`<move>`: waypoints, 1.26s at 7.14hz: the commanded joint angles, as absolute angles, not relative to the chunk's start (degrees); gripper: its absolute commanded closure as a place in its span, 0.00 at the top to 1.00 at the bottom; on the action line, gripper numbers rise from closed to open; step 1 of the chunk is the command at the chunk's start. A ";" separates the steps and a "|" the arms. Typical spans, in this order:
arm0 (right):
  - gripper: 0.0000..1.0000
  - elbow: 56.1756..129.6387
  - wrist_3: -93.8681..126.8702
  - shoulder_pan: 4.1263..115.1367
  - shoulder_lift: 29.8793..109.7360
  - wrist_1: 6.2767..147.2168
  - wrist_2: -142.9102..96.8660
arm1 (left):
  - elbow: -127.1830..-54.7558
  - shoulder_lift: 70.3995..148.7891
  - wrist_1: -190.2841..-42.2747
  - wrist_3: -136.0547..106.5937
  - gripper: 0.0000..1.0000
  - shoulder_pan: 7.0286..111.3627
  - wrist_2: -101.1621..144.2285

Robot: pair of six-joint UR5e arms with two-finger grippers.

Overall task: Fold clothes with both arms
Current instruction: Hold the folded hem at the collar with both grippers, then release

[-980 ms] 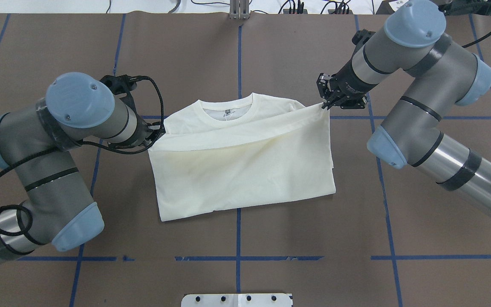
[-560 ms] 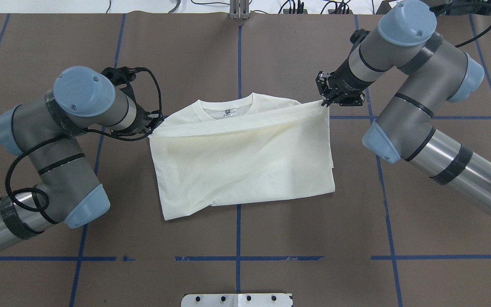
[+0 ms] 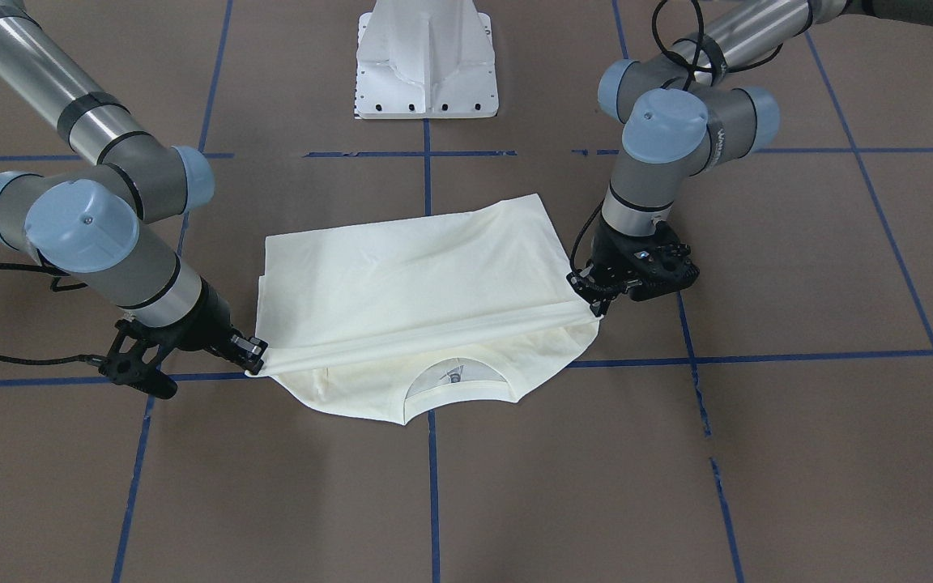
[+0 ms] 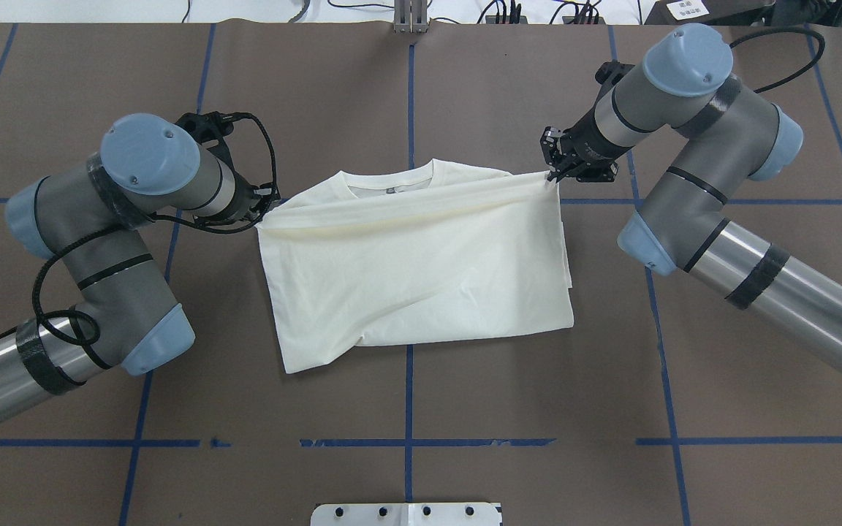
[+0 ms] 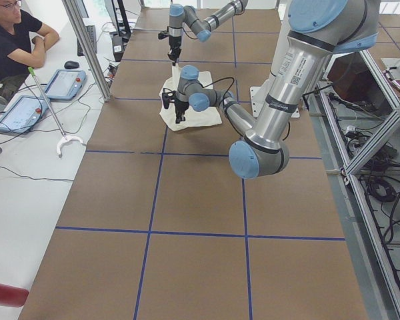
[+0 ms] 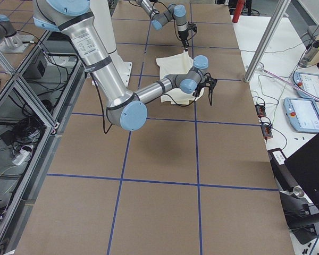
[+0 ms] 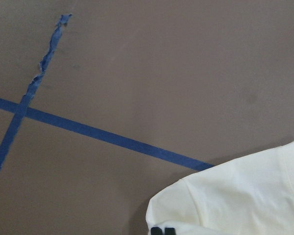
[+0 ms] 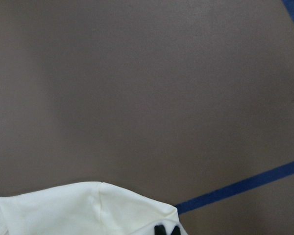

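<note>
shirt (image 4: 414, 277) hem nearer the neckline (image 4: 390, 177) than before

Soft cream cloth shirt (image 4: 414, 270) on a matt brown desk (image 4: 465, 95).
The shirt is smooth, matt knit with a ribbed neckline (image 4: 392, 179). The desk cover looks like dull paper, crossed by blue tape (image 4: 408, 442). The left arm (image 4: 114, 270) and right arm (image 4: 699, 190) have shiny silver metal tubes, matt grey joints and light-blue plastic caps.

One cream shirt (image 4: 414, 277), two robot arms (image 4: 99, 241) (image 4: 699, 168), one white base (image 3: 426, 73), one seated person (image 5: 10, 40).
</note>
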State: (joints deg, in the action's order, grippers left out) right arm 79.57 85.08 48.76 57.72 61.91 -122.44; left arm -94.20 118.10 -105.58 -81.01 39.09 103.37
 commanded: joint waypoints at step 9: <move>0.00 78.14 85.17 47.99 56.34 61.70 -121.47 | -91.05 121.03 -105.73 -79.82 0.00 40.25 103.36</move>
